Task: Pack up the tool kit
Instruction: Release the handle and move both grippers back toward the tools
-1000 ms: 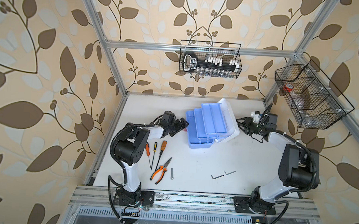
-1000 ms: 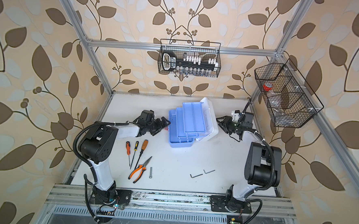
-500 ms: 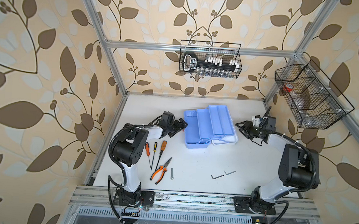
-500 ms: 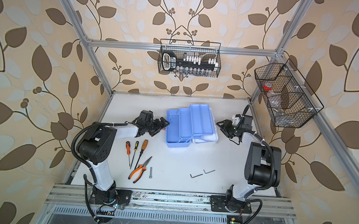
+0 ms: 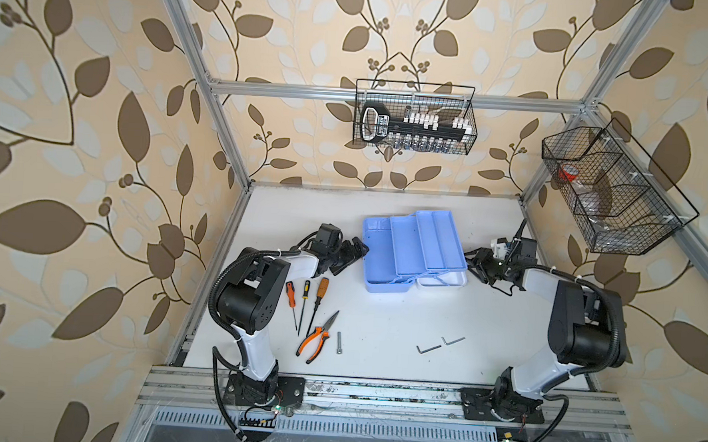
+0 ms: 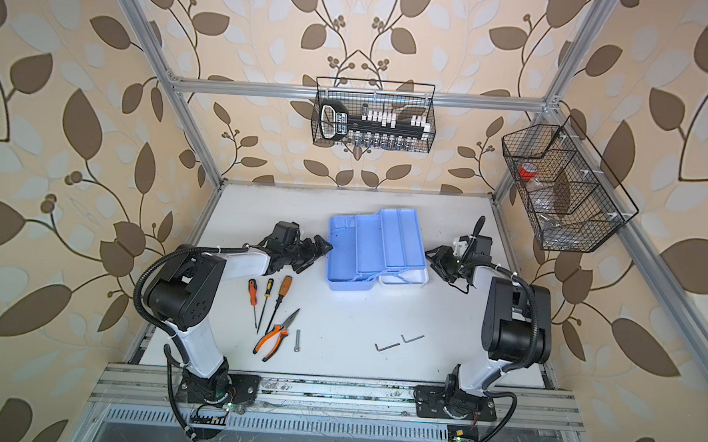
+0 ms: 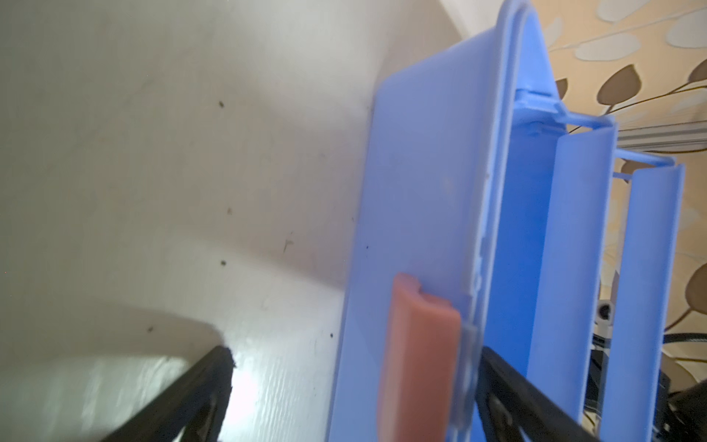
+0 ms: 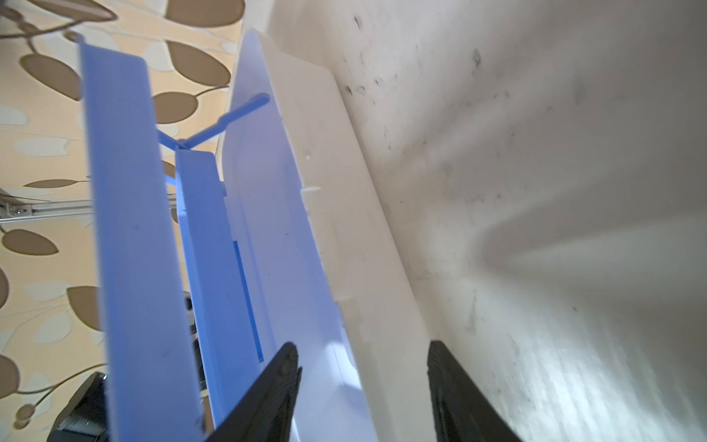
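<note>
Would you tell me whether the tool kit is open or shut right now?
Open. The tool kit has its blue trays fanned out in steps and its white lid laid back flat.

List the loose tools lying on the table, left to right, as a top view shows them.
red-handled screwdriver → black-and-yellow screwdriver → brown-handled screwdriver → bolt → nearer hex key → farther hex key. The pliers are left out: they overlap the screwdrivers.

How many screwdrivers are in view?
3, side by side left of the pliers: red-handled, black-and-yellow, and brown-handled nearest them. The wire baskets may hide more.
</note>
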`<move>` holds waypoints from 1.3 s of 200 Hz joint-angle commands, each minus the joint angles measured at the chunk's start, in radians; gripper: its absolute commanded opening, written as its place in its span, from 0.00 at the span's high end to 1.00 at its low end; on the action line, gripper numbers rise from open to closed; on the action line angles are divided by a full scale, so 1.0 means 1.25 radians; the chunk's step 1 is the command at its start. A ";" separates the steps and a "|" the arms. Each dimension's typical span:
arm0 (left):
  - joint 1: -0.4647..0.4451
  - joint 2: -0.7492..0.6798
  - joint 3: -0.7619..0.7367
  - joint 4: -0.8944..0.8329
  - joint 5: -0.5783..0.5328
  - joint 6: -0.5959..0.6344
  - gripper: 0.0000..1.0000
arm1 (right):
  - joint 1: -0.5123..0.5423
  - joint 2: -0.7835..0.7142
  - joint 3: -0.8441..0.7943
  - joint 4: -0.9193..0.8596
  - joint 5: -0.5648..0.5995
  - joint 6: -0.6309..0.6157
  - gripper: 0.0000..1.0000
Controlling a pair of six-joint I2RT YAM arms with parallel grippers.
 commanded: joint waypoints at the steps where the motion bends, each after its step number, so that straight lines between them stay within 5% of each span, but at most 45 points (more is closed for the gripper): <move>1: -0.020 -0.045 -0.042 -0.049 -0.024 -0.008 0.01 | 0.002 -0.104 0.046 -0.093 0.105 -0.039 0.45; 63: -0.052 -0.165 -0.054 -0.109 -0.035 -0.003 0.01 | 0.084 -0.365 0.102 -0.303 0.397 -0.140 0.44; 122: -0.078 -0.382 0.001 -0.306 -0.140 0.073 0.01 | 0.453 -0.503 0.077 -0.484 0.769 -0.157 0.43; 166: -0.084 -0.520 -0.002 -0.562 -0.366 0.093 0.21 | 0.791 -0.489 0.057 -0.478 0.936 -0.069 0.45; 189: -0.084 -0.578 -0.039 -0.659 -0.422 0.092 0.22 | 0.916 -0.455 0.050 -0.413 0.937 -0.051 0.49; 220: -0.085 -0.659 -0.101 -0.755 -0.413 0.088 0.25 | 0.980 -0.398 0.032 -0.321 0.872 -0.030 0.49; 260: -0.107 -0.798 -0.208 -0.788 -0.278 0.059 0.25 | 1.012 -0.327 -0.010 -0.205 0.764 -0.008 0.49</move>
